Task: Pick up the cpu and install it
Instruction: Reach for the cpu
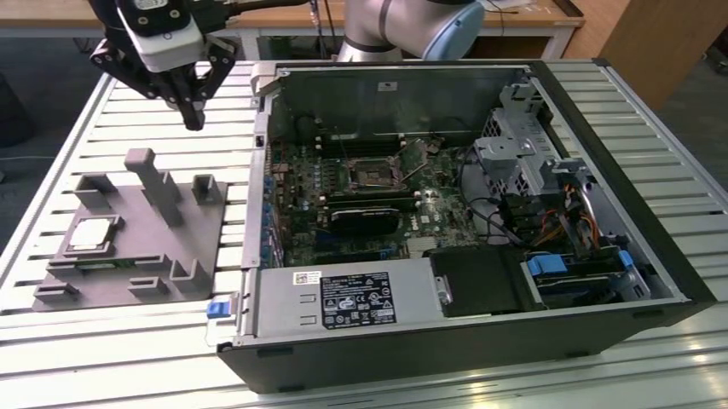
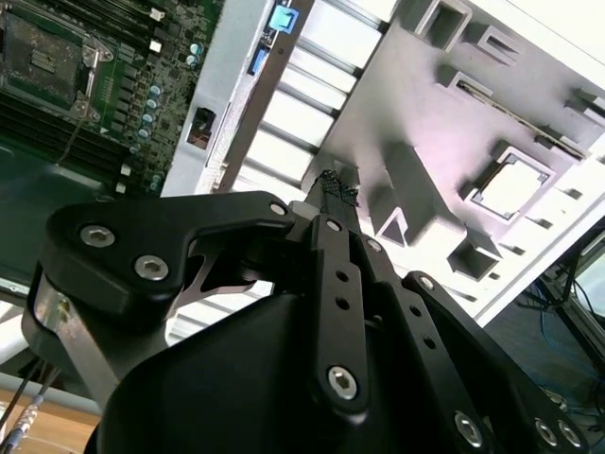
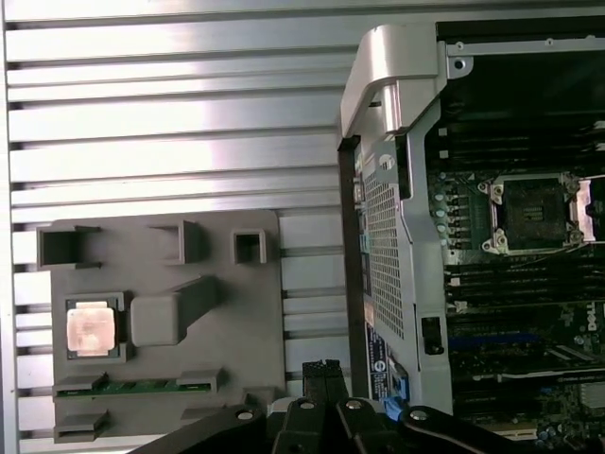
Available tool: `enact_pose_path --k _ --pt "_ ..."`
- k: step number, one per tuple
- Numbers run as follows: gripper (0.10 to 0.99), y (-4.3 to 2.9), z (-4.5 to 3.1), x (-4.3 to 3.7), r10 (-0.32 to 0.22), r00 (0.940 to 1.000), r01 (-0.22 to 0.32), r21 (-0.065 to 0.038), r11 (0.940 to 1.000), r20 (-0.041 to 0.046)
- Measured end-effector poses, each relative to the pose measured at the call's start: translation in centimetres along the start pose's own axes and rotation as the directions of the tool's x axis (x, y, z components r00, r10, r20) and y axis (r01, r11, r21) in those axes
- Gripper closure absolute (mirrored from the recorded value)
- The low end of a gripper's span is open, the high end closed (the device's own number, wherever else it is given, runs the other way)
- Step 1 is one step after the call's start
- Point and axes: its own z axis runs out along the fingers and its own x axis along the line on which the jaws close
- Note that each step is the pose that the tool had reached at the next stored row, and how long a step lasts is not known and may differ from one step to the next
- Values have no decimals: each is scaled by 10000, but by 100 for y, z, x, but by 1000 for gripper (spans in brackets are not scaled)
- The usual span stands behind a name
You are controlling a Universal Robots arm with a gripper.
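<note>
Slatted pale bench (image 1: 125,136) holds a grey tray (image 1: 210,234) with the silvery square cpu (image 1: 91,236). Upper left in the exterior view, the black claw (image 1: 193,118) hangs empty, tips pressed together, its top cropped.

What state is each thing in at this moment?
cpu: lying flat in a recess of the grey fixture, not held.
socket: open, empty.
computer case: on its side, side panel off.
gripper: jaws shut, empty, apart from the cpu.
</note>
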Motion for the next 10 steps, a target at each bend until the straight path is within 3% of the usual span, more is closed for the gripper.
enact_pose_path --k 10 --pt "980 -14 5 178 1 10000 -1 0 10000 -1"
